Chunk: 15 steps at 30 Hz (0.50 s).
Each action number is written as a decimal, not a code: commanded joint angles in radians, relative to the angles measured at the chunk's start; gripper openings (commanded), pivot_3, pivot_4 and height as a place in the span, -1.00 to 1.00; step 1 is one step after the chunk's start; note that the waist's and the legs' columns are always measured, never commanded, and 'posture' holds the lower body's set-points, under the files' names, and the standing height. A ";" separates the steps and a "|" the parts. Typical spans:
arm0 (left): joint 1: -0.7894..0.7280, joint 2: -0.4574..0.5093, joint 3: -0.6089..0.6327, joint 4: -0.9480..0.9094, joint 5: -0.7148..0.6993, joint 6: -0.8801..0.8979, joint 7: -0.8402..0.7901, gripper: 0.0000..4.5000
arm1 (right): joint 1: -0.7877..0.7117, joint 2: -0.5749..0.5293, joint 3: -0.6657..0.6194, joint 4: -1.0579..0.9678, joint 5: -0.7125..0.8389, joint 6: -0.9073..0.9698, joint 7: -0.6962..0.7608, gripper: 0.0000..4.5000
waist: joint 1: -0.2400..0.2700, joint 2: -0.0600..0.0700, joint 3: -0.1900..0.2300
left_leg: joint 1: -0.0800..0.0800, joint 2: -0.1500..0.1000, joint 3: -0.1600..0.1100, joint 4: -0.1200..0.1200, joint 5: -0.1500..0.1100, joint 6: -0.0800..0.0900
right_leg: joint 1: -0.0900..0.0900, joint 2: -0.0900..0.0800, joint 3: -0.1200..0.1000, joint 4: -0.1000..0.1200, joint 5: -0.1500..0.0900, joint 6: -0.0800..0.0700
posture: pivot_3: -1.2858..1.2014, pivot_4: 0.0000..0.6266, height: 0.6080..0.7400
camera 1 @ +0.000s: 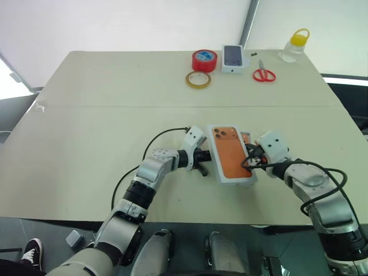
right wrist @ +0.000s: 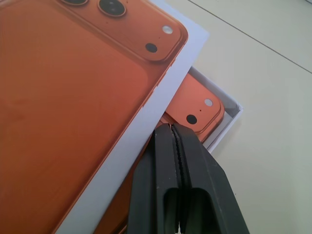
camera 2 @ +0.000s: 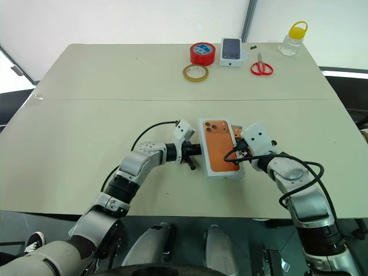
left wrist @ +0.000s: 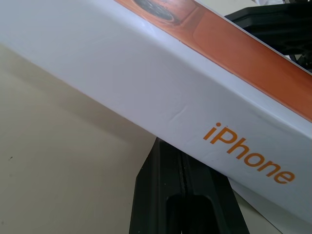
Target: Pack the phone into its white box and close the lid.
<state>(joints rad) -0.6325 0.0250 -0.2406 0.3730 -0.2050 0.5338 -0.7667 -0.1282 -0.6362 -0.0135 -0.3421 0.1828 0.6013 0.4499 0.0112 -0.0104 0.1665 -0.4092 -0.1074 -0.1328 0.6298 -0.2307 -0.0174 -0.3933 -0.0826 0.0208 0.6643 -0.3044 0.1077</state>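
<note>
With the phone (right wrist: 197, 108) lying in the white box (right wrist: 231, 111) and the lid (camera 1: 232, 153) skewed across it, the closed, empty left gripper (camera 1: 202, 161) and right gripper (camera 1: 251, 158) should nudge opposite sides square before pressing down

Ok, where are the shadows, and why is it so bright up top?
Left eye view: the backdrop beyond the table is glaring white; shadows are faint. Left wrist view: the lid throws a soft shadow on the table. Right wrist view: the lid shades part of the phone.
</note>
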 commanded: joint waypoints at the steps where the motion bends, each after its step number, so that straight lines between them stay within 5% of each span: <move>1: -0.022 -0.013 0.034 0.001 -0.007 -0.017 0.034 -1.00 | -0.017 0.005 -0.017 -0.040 -0.016 -0.014 -0.009 -0.99 | 0.000 0.000 0.000 | 0.000 0.000 0.000 0.000 0.000 0.000 | 0.000 0.000 0.000 0.000 0.000 0.000 | 0.03 -0.52 1.00; 15: -0.120 -0.021 0.030 0.090 0.041 0.013 0.145 -1.00 | -0.039 0.010 -0.070 0.036 -0.071 -0.040 -0.067 -0.99 | -0.001 0.000 0.000 | 0.000 0.000 0.000 0.000 0.000 -0.001 | 0.000 0.000 0.000 0.000 0.000 0.000 | 0.03 -0.52 1.00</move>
<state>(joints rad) -0.7299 0.0119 -0.2136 0.4575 -0.1760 0.5584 -0.6352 -0.1595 -0.6278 -0.0549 -0.2950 0.1240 0.5814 0.3940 0.0103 -0.0104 0.1665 -0.4091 -0.1074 -0.1326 0.6302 -0.2301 -0.0186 -0.3933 -0.0823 0.0208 0.6649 -0.3044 0.1077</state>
